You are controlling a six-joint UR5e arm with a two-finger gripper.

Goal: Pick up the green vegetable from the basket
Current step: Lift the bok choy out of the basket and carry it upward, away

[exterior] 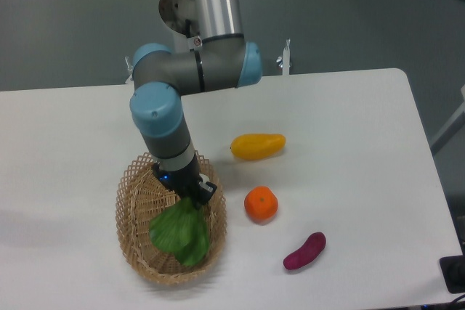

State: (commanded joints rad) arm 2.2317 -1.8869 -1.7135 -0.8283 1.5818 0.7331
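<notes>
The green vegetable [180, 231], a leafy bok choy with dark-green floppy leaves, hangs over the middle of the tan wicker basket [134, 248] at the table's front left. My gripper [190, 197] comes down from above and is shut on the vegetable's stem end. The leaves droop down toward the basket floor, and I cannot tell if their tips still touch it. The fingertips are hidden by the gripper body and the leaves.
A yellow fruit [257, 146] lies right of the basket, an orange [261, 204] sits just beside the basket's right rim, and a purple sweet potato [304, 251] lies at the front right. The arm's elbow [192, 74] stands above the basket's back.
</notes>
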